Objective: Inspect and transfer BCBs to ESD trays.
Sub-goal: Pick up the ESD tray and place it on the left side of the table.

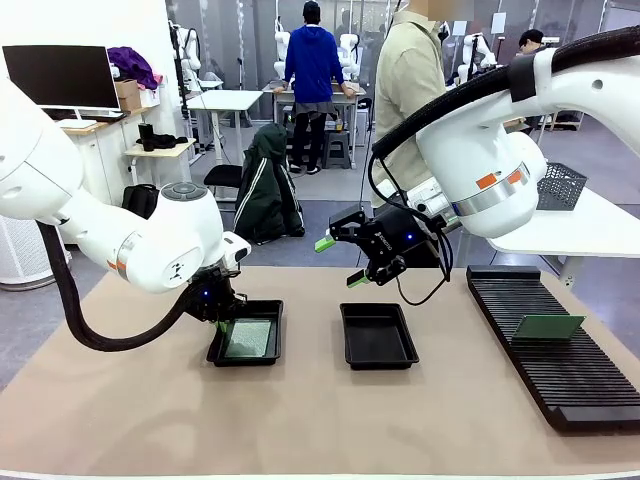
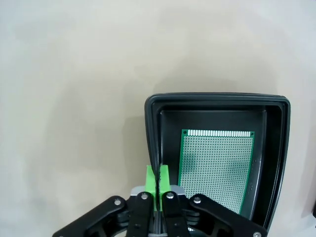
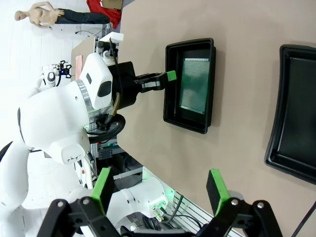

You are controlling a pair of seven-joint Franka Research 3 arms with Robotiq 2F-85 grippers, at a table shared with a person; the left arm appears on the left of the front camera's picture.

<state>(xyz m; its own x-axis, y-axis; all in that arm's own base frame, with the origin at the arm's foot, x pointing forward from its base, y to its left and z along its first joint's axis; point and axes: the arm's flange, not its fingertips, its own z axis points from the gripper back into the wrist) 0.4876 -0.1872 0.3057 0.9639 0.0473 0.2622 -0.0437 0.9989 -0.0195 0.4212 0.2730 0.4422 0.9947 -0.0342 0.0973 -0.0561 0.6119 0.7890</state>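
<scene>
Left gripper (image 2: pixel 158 180): pads closed on the left tray's (image 1: pixel 268 310) rim at its 9 o'clock.
Left tray: shallow black plastic with a flared rim; one board (image 1: pixel 247 338) lies flat inside, a thin green rectangle, pale and finely dotted.
Right tray (image 1: pixel 380 358): same shape, bare, at the table's middle.
Right gripper (image 1: pixel 342 262): fingers spread wide, empty, hanging above the right tray at its 12 o'clock.
Rack (image 1: pixel 590 400): long, black, ribbed, at 3 o'clock; a second board (image 1: pixel 546 326) stands tilted in its slots.
Advice: I'd take that board by its edge, squarely, and lay it flat in the bare tray.
</scene>
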